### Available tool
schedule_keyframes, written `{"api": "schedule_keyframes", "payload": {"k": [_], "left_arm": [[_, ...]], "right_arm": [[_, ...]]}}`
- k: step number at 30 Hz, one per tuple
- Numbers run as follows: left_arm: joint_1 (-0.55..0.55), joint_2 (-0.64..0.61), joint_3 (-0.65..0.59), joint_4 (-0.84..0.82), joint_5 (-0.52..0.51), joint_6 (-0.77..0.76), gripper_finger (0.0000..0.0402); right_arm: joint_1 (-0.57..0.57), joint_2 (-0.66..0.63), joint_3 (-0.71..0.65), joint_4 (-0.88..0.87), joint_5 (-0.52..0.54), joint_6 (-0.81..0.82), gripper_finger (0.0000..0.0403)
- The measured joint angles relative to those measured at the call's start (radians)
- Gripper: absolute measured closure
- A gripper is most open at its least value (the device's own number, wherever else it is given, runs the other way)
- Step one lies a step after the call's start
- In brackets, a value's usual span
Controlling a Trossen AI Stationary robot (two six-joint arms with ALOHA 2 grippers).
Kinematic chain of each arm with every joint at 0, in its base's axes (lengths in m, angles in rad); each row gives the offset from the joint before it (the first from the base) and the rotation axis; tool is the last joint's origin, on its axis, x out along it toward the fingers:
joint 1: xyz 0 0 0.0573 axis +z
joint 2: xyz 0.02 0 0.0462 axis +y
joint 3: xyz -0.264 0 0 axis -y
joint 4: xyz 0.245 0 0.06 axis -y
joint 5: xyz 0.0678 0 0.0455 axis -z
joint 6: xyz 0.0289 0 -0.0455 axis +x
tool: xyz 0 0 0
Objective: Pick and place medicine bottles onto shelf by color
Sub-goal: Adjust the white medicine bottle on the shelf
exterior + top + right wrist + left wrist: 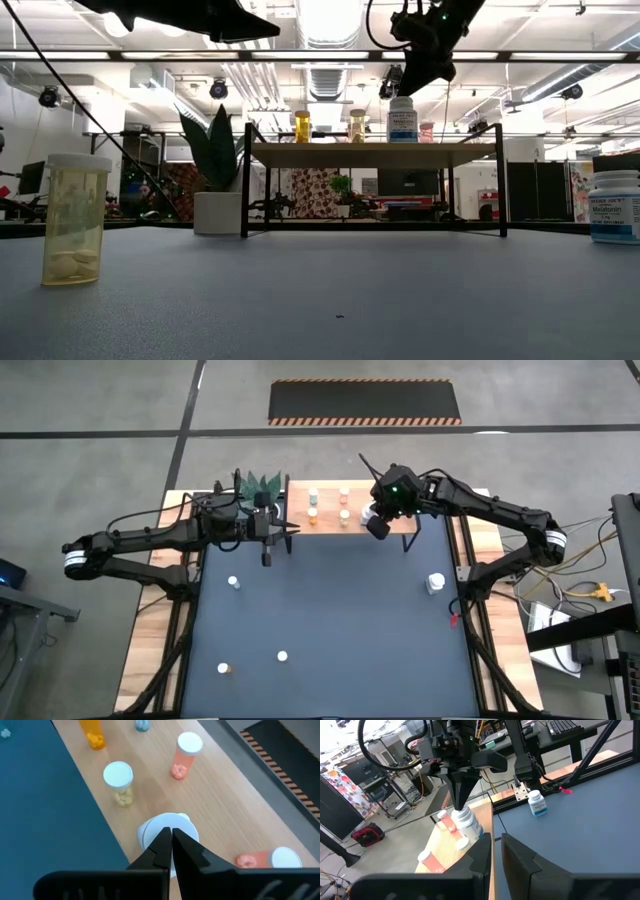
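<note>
The light-wood shelf (330, 520) stands at the table's far edge. On it are orange and pink-red medicine bottles (185, 751), a yellowish one (119, 781) and a larger white bottle (150, 834). Both pink-red bottles stand upright. My right gripper (171, 834) is shut, its tips right over the white bottle's cap. My left gripper (267, 552) is shut on nothing, level, in the air by the shelf's left end. More bottles stand on the blue tabletop: a white one (436, 582) at the right and small ones (233, 582) (282, 656) (224, 669). My right gripper comes down slanting from above, and its shut fingertips (459, 805) stand at the top of the white bottle's cap (150, 831). I cannot tell whether they touch it. The bottle stands upright on the shelf board, near its right end (403, 120).
A green plant (258, 484) in a white pot (218, 212) stands just left of the shelf, behind my left gripper. The shelf's black legs (246, 180) rise from the table. The middle of the blue tabletop (340, 610) has free room.
</note>
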Motion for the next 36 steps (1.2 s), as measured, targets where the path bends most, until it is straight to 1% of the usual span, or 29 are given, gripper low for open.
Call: {"api": "schedule_keyframes", "payload": {"k": [9,14,16,18,22,24,27,29,34,36], "left_arm": [[0.000,0.000,0.000,0.011,0.000,0.000,0.0375],[0.000,0.000,0.000,0.013,0.000,0.000,0.0375],[0.000,0.000,0.000,0.013,0.000,-0.001,0.0375],[-0.001,0.000,0.000,0.013,0.000,-0.001,0.0375],[-0.001,0.000,-0.003,0.012,0.000,-0.002,0.0375],[-0.001,0.000,-0.008,0.011,0.000,-0.002,0.0375],[-0.001,0.000,-0.013,0.011,0.000,-0.002,0.0375],[-0.001,0.000,-0.014,0.010,0.000,-0.003,0.0375],[-0.001,0.000,-0.014,0.011,0.000,-0.003,0.0375],[-0.001,0.000,-0.014,0.015,0.000,-0.002,0.0375]], "right_arm": [[0.003,0.000,0.022,0.002,0.000,-0.022,0.0394],[0.003,0.000,0.055,-0.018,-0.005,-0.067,0.0394],[0.003,0.000,0.073,-0.055,-0.043,-0.087,0.0394],[0.003,0.000,0.093,-0.098,-0.104,-0.105,0.0394],[0.004,-0.002,0.107,-0.177,-0.261,-0.145,0.0394],[0.004,-0.002,0.092,-0.184,-0.296,-0.152,0.0394],[0.004,0.000,0.054,-0.187,-0.295,-0.152,0.0394],[0.003,0.001,0.027,-0.173,-0.277,-0.152,0.0394],[0.003,0.002,-0.019,-0.145,-0.156,-0.141,0.0394],[0.003,0.002,-0.028,-0.143,-0.130,-0.140,0.0394]]}}
